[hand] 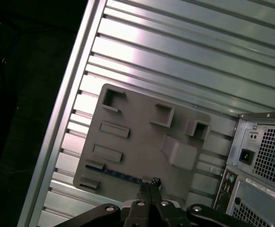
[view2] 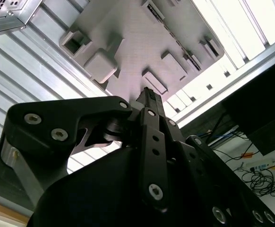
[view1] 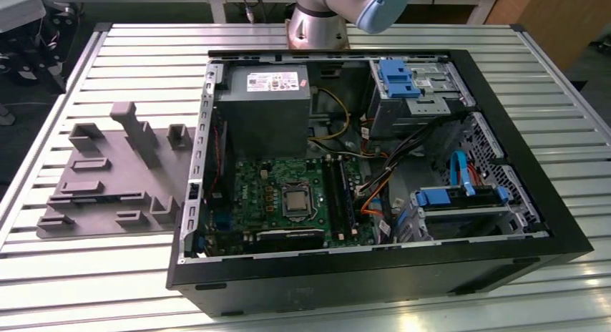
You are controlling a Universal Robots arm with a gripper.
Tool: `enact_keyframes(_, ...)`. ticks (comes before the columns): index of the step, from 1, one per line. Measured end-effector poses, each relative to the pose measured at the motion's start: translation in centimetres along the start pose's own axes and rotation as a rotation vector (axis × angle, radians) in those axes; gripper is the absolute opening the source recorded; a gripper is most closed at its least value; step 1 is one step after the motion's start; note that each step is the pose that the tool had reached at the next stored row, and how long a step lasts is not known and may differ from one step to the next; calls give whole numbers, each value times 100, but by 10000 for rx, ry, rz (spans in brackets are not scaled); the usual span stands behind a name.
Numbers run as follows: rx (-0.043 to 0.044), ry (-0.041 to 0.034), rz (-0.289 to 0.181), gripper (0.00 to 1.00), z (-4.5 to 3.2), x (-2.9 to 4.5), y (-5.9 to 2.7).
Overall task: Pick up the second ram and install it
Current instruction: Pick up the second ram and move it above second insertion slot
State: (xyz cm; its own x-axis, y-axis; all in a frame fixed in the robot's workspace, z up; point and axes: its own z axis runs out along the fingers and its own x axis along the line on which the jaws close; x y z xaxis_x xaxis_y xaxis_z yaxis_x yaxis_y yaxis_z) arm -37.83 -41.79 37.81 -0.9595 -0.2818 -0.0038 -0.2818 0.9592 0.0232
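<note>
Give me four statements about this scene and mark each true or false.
1. The computer case lies open on the slatted table. True.
2. The pincer grips the second ram. False: the ram lies on the grey fixture, and the pincer is shut on nothing.
3. The grey fixture sits on the exterior view's right of the case. False: it sits on the left.
4. Blue drive brackets sit inside the case. True.
</note>
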Motion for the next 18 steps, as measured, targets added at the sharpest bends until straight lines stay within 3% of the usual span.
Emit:
enact_keyframes(11, 4, 37, -1438, 11, 8, 2, -1)
enact_keyframes(18, 31, 46, -1685, 11, 16, 16, -30)
